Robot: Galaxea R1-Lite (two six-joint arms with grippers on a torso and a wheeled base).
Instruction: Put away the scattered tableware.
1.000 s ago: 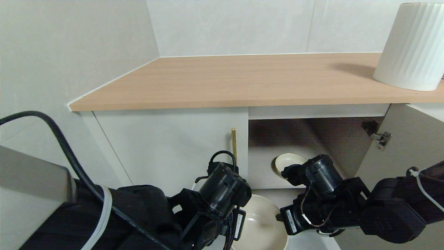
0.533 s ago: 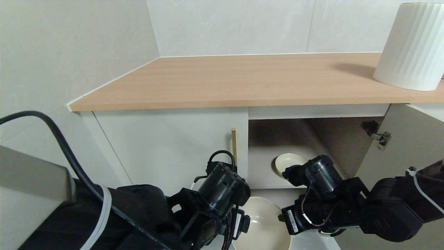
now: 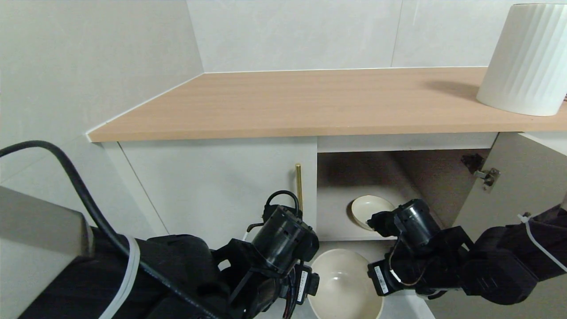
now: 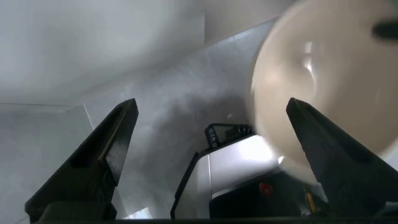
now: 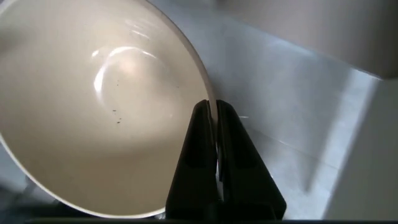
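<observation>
Since a second ago the bowl (image 3: 345, 283) has shifted rightward, and more of it shows between the arms. The left jaws stand spread wide and hold nothing; the bowl is close beside one of them. The right jaws pinch the bowl's rim, holding it before the open cabinet (image 3: 425, 177), where a smaller dish (image 3: 370, 207) sits on the shelf.

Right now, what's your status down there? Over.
Right jaws shut on big bowl rim, before open cupboard. Left jaws open, empty. Small dish inside cupboard; other door shut.
</observation>
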